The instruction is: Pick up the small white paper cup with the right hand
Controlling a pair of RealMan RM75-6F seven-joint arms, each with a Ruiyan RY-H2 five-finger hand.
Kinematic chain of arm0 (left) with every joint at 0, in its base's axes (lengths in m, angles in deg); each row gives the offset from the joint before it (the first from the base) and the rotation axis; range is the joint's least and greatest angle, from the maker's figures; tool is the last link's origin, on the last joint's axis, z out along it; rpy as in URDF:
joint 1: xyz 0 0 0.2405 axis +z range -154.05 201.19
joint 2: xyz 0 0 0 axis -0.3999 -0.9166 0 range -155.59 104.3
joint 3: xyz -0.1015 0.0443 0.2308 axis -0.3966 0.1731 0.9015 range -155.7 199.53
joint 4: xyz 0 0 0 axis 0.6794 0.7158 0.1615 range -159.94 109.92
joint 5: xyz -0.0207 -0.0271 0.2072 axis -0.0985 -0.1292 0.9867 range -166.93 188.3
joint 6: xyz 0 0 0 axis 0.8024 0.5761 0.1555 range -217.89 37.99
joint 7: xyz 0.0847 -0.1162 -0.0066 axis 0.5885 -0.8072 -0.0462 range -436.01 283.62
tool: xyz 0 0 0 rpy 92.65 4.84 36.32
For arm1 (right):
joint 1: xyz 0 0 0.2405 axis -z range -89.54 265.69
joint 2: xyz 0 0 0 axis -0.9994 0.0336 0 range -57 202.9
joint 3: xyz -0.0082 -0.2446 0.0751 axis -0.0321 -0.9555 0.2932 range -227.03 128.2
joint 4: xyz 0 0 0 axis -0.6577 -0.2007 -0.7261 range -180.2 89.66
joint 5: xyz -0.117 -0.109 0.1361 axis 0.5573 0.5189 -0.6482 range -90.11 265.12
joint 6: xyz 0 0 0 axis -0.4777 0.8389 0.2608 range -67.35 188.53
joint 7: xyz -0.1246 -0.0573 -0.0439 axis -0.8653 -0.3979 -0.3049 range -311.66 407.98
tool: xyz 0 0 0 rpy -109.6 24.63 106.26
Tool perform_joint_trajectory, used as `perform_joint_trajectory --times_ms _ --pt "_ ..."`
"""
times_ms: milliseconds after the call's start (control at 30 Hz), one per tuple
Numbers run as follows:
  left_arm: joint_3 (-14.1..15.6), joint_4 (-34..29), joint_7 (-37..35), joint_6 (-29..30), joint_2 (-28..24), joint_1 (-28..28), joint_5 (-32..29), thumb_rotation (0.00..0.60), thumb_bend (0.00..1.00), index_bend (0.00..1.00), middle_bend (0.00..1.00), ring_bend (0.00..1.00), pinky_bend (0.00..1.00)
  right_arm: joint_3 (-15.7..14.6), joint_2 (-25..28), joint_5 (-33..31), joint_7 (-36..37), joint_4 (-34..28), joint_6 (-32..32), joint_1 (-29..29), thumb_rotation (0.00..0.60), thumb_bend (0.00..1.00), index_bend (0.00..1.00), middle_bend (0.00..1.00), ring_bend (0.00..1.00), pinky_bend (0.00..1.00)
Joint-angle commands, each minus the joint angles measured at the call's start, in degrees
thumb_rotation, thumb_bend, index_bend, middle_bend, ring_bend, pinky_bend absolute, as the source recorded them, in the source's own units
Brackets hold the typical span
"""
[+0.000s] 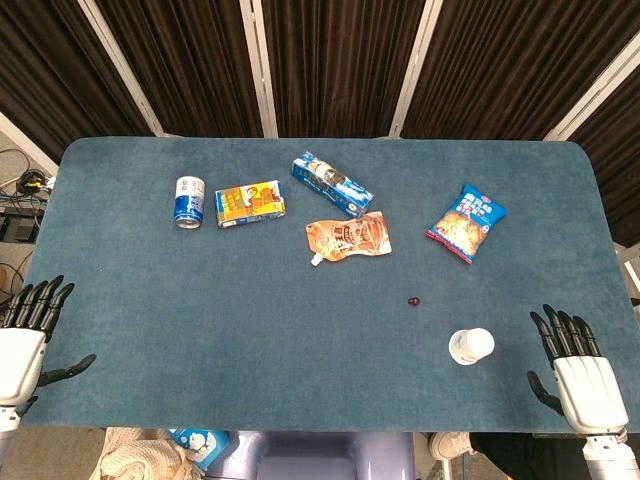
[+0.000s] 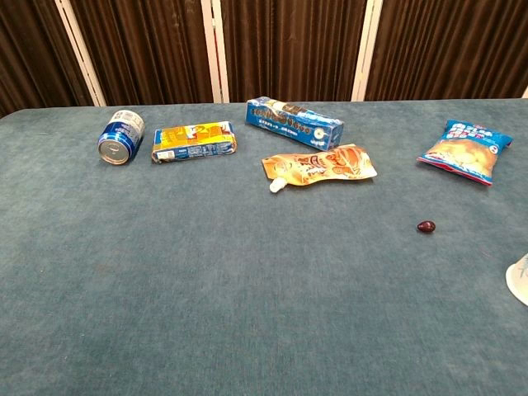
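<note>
White cup (image 1: 470, 346) stands near the front edge of the blue tabletop (image 1: 250, 310), toward the right corner. Right hand (image 1: 580, 370) rests just beside it at that corner, fingers spread, holding nothing. Left hand (image 1: 25, 335), likewise spread and empty, sits at the front left corner.

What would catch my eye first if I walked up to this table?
Probably the two robot hands, the left hand and right hand, both open at the near corners of the blue table. Next, the bright snacks in a loose row on the far half: a can lying on its side, boxes, an orange pouch and a chip bag. The small white paper cup stands just left of the right hand.
</note>
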Motion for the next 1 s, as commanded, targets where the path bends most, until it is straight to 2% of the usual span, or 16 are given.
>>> perform_joint_trajectory --times_ms 33,267,500,667,1000 --pt "-0.02 -0.02 0.00 0.04 -0.03 0.01 -0.02 0.600 0.01 0.00 0.00 0.00 0.00 -0.07 -0.01 0.05 -0.01 -0.08 0.10 -0.01 0.600 0.36 0.00 0.00 0.00 0.07" --pt "0.07 0.03 0.19 0.09 0.04 0.07 0.09 0.600 0.01 0.00 0.00 0.00 0.00 -0.99 0.33 1.43 1.18 -0.96 1.16 -0.47 0.600 0.36 0.00 0.00 0.00 0.07" --pt "0.08 -0.01 0.25 -0.52 0.09 -0.11 -0.21 0.600 0.01 0.00 0.00 0.00 0.00 -2.66 1.68 0.22 1.67 -4.30 7.53 -2.49 0.600 0.36 0.00 0.00 0.00 0.09" --pt "0.01 -0.22 -0.12 -1.30 -0.12 -0.32 -0.87 0.600 0.01 0.00 0.00 0.00 0.00 -2.07 0.44 -2.80 -0.82 -4.91 11.93 -4.40 0.600 0.36 0.00 0.00 0.00 0.10" --pt "0.23 -0.80 0.46 -1.64 -0.37 -0.42 -0.71 0.600 0.01 0.00 0.00 0.00 0.00 -0.07 -3.75 -8.50 -6.13 -3.79 15.98 -6.86 0.600 0.36 0.00 0.00 0.02 0.14"
